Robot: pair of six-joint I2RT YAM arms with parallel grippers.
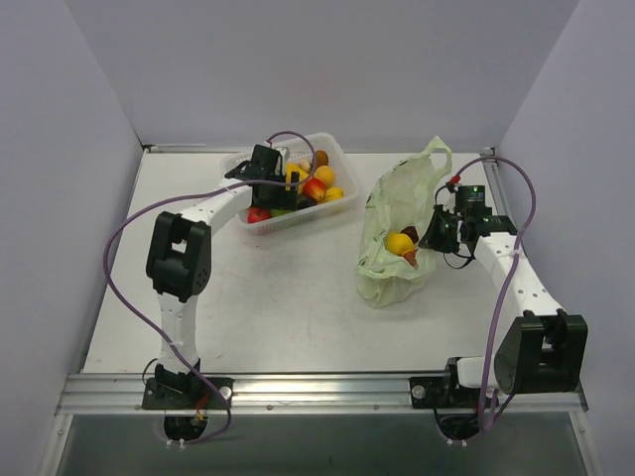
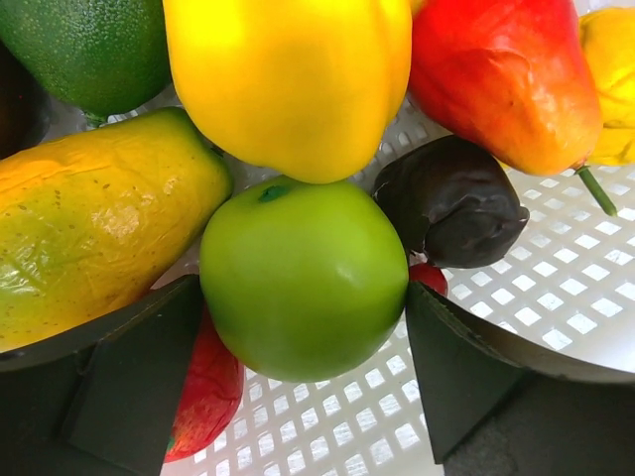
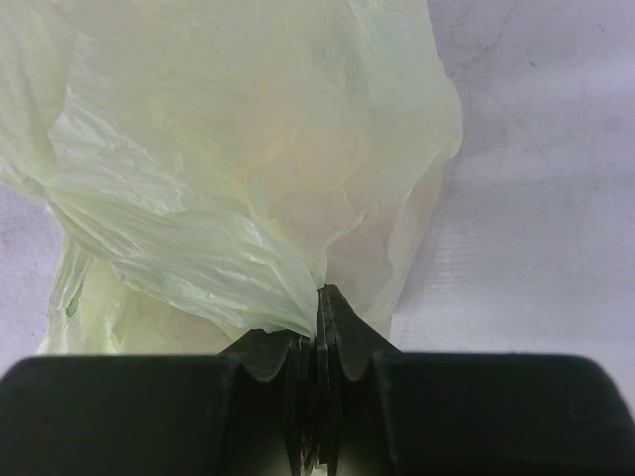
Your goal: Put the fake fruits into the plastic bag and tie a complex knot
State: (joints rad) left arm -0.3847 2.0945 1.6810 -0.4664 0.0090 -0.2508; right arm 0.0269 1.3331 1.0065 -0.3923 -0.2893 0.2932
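Note:
My left gripper (image 1: 291,184) is down in the white perforated basket (image 1: 333,151), its jaws open around a green apple (image 2: 303,278). Round the apple lie a yellow pepper (image 2: 288,79), a red-orange pear (image 2: 501,79), a dark purple fruit (image 2: 451,203) and a yellow-green mango (image 2: 89,238). The pale-green plastic bag (image 1: 392,213) lies at the right with its mouth open; a yellow fruit (image 1: 400,243) and a brown one (image 1: 410,235) sit inside. My right gripper (image 1: 438,234) is shut on the bag's right edge (image 3: 248,149).
A dark green fruit (image 2: 89,50) and a red fruit (image 2: 208,397) also lie in the basket, on its mesh floor (image 2: 556,288). The basket stands at the back centre. Grey walls enclose the white table (image 1: 278,297) on three sides.

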